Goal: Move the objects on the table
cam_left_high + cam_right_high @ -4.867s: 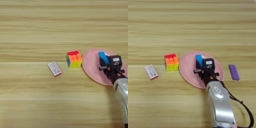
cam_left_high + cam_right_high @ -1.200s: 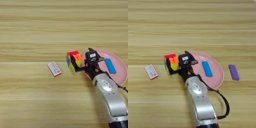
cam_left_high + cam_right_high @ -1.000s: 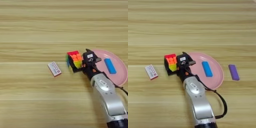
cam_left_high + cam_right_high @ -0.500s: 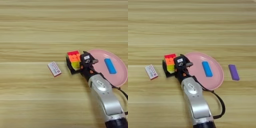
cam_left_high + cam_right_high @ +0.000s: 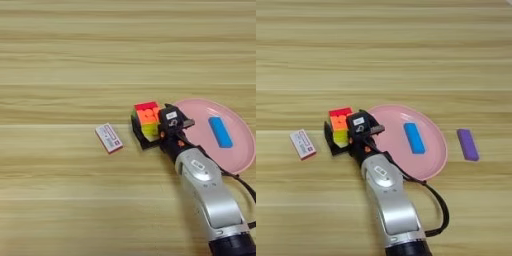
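The multicoloured puzzle cube [image 5: 147,115] stands on the wooden table [image 5: 75,60], just left of the pink plate. My right gripper [image 5: 150,136] reaches it from the lower right on the silver forearm [image 5: 210,200]. One black finger [image 5: 136,129] lies along the cube's left side, the other is on its right under the gripper's body, and they are open around the cube. The flat bright-blue block [image 5: 220,132] lies on the pink plate [image 5: 195,107], apart from the gripper.
A small white-and-red flat box [image 5: 109,138] lies on the table left of the cube. A purple block [image 5: 468,144] lies to the right of the plate. A black cable [image 5: 438,205] loops beside the forearm.
The gripper has left the plate, where the blue block now lies flat, and moved left to the cube. In the last half second it has hardly moved, and its fingers stand around the cube.
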`<state>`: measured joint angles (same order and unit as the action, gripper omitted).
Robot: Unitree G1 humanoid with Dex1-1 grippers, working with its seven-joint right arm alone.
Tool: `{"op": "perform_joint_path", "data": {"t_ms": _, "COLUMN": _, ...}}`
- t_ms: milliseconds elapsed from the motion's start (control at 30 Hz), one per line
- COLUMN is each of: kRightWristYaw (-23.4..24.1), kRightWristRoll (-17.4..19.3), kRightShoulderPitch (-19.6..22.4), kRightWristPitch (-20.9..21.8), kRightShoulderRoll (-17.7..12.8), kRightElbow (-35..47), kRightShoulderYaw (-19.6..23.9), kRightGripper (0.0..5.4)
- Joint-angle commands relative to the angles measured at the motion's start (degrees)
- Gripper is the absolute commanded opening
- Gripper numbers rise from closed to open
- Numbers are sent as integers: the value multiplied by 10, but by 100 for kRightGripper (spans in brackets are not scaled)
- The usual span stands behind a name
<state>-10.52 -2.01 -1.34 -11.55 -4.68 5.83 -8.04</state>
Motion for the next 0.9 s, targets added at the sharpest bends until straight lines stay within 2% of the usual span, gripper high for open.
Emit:
{"op": "perform_joint_path", "data": {"t_ms": 33, "kRightWristYaw": 2, "kRightWristRoll": -2, "kRightShoulderPitch": 28, "kRightWristPitch": 23, "kRightShoulderRoll": 2, "kRightElbow": 16, "kRightShoulderYaw": -1, "kRightGripper": 537}}
{"op": "perform_joint_path", "data": {"t_ms": 700, "kRightWristYaw": -1, "kRightWristRoll": 3, "kRightShoulderPitch": 28, "kRightWristPitch": 19, "kRightShoulderRoll": 0, "kRightElbow": 11, "kRightShoulderYaw": 2, "kRightGripper": 537}}
{"op": "perform_joint_path", "data": {"t_ms": 867, "kRightWristYaw": -1, "kRightWristRoll": 3, "kRightShoulderPitch": 27, "kRightWristPitch": 18, "kRightShoulderRoll": 1, "kRightElbow": 11, "kRightShoulderYaw": 1, "kRightGripper": 489}}
{"op": "perform_joint_path", "data": {"t_ms": 900, "kRightWristYaw": -1, "kRightWristRoll": 3, "kRightShoulderPitch": 27, "kRightWristPitch": 18, "kRightShoulderRoll": 1, "kRightElbow": 11, "kRightShoulderYaw": 1, "kRightGripper": 465}}
